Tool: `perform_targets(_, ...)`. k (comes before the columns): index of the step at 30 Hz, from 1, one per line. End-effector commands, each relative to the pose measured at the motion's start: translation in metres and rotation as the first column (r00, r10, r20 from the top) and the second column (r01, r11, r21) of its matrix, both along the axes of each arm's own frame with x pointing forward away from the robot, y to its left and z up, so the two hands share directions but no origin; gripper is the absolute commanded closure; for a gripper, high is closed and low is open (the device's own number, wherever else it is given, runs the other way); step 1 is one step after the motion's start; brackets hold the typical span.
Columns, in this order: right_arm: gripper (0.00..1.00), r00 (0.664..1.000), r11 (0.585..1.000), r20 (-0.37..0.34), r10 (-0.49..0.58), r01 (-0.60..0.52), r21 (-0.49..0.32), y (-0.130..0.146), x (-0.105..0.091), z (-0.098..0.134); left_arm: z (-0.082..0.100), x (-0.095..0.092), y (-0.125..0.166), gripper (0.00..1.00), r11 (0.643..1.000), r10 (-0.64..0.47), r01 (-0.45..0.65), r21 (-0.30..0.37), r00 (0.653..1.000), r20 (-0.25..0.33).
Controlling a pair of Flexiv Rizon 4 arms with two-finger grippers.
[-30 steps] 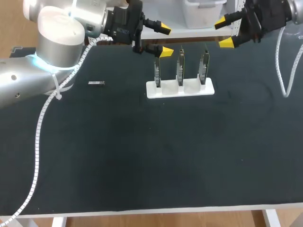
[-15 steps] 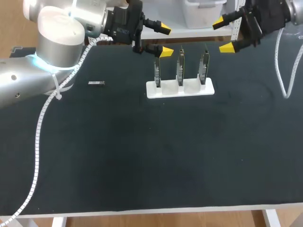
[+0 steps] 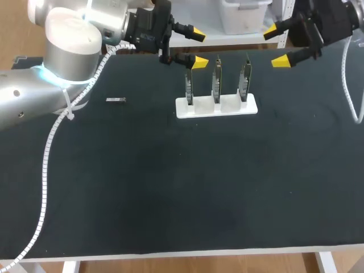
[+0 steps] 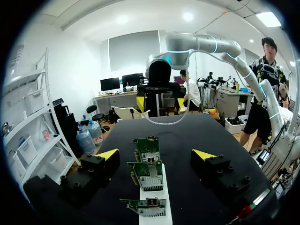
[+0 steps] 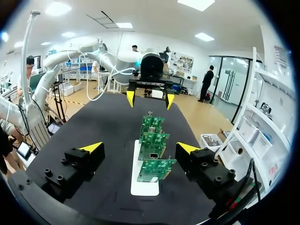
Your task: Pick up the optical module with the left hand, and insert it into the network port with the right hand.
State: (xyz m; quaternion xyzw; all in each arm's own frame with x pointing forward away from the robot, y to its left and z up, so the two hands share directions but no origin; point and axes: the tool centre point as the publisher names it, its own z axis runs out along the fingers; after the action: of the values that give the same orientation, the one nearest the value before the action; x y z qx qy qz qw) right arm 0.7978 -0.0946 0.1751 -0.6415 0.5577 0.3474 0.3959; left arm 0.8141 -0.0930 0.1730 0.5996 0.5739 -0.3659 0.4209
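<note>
Layout before pickup: the optical module (image 3: pixel 115 100) is lying flat on the dark table (image 3: pixel 170 187), showing as a small silvery bar. Its long axis is running across the table from left to right in the head view, and it is sitting well apart from everything else. The left gripper (image 3: pixel 197 48) is hanging over the far part of the table, just beside the leftmost of the three network cards (image 3: pixel 216 79). Its yellow-tipped fingers are standing spread, with nothing between them. The right gripper (image 3: pixel 277 45) is hanging at a like height on the other side of the cards, its fingers likewise spread wide and holding nothing. The cards are standing upright in a row in a white holder (image 3: pixel 216 108) between the two grippers, and each wrist view is looking along this row toward the opposite gripper. The module is sitting on the left arm's side of the holder, nearer the robot than the left gripper and off to its left, outside what the left wrist view is taking in. The left arm is therefore the nearer of the two, matching the task's assignment. By judgement, the pickup is not yet begun. The left gripper is needing to turn away from the cards, travel back and leftward, and descend with its fingers set across the module's short width, closing on the long sides rather than the ends.
</note>
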Motion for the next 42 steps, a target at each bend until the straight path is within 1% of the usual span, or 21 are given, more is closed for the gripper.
perform_targets(1,0.0,1.0,1.0,0.014,-0.027,0.027,-0.008,0.0,-0.007,0.001,0.001,0.002,-0.001,0.0,1.0,-0.002,0.002,0.005,1.0,-0.003)
perform_targets(20,0.0,1.0,1.0,0.006,-0.027,0.027,-0.011,-0.002,-0.006,0.0,0.001,0.002,-0.001,0.0,1.0,-0.002,0.002,0.005,1.0,-0.003)
perform_targets(21,0.0,1.0,1.0,0.006,-0.027,0.027,-0.011,-0.002,-0.006,0.0,0.004,0.005,-0.004,0.0,1.0,-0.01,0.011,-0.006,1.0,0.016)
perform_targets(24,0.0,1.0,1.0,0.006,-0.027,0.027,-0.011,-0.002,-0.006,0.0,0.014,0.017,-0.008,0.0,1.0,-0.021,0.021,0.019,0.999,0.044)
perform_targets(26,0.0,1.0,1.0,0.006,-0.027,0.027,-0.011,-0.002,-0.006,0.0,0.016,0.023,-0.007,0.0,0.999,-0.017,0.015,0.044,0.999,0.046)
perform_targets(27,0.0,1.0,1.0,0.006,-0.027,0.027,-0.011,-0.002,-0.006,0.0,0.016,0.026,-0.005,0.0,0.999,-0.017,0.015,0.049,0.999,0.05)
perform_targets(29,0.0,1.0,1.0,0.006,-0.027,0.027,-0.011,-0.002,-0.006,0.0,0.014,0.028,0.001,0.0,0.998,-0.008,0.006,0.062,0.999,0.041)
perform_targets(33,0.0,1.0,1.0,0.006,-0.027,0.027,-0.011,-0.002,-0.006,0.0,0.011,0.025,0.015,0.0,0.997,-0.003,0.0,0.075,1.0,0.031)
perform_targets(36,0.0,1.0,1.0,0.006,-0.027,0.027,-0.011,-0.002,-0.006,0.0,0.009,0.019,0.03,0.0,0.996,0.017,-0.018,0.085,1.0,0.017)
perform_targets(42,0.0,1.0,1.0,0.006,-0.027,0.027,-0.011,-0.002,-0.006,0.0,0.004,-0.002,0.073,0.0,0.989,0.077,-0.073,0.128,0.997,-0.02)
